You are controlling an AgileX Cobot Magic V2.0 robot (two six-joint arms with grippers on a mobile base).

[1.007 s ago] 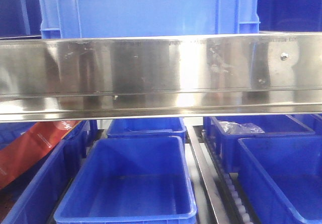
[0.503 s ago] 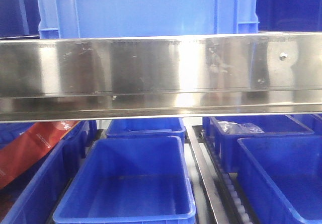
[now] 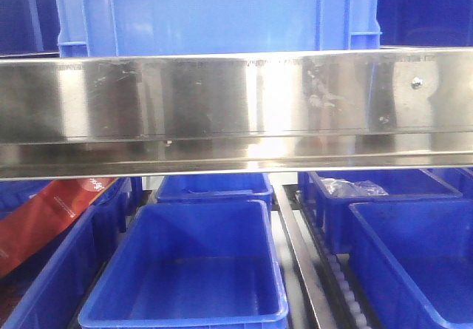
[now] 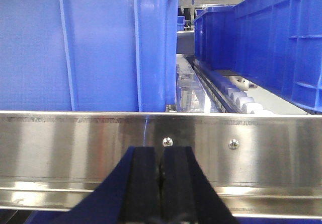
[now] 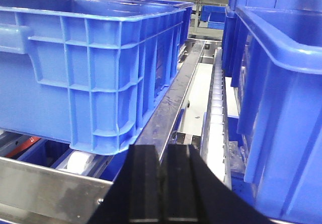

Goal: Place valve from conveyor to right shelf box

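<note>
My left gripper (image 4: 161,171) and right gripper (image 5: 163,183) are both closed, pads together, holding nothing. Each faces a steel shelf rail (image 4: 75,148) among blue bins (image 5: 95,63). No valve in view.

A steel shelf rail (image 3: 236,111) spans above open blue bins (image 3: 188,266), a blue crate (image 3: 214,11) on top.

No legible text anywhere; perhaps faint white print on the red package (image 3: 44,222), too blurred
</note>
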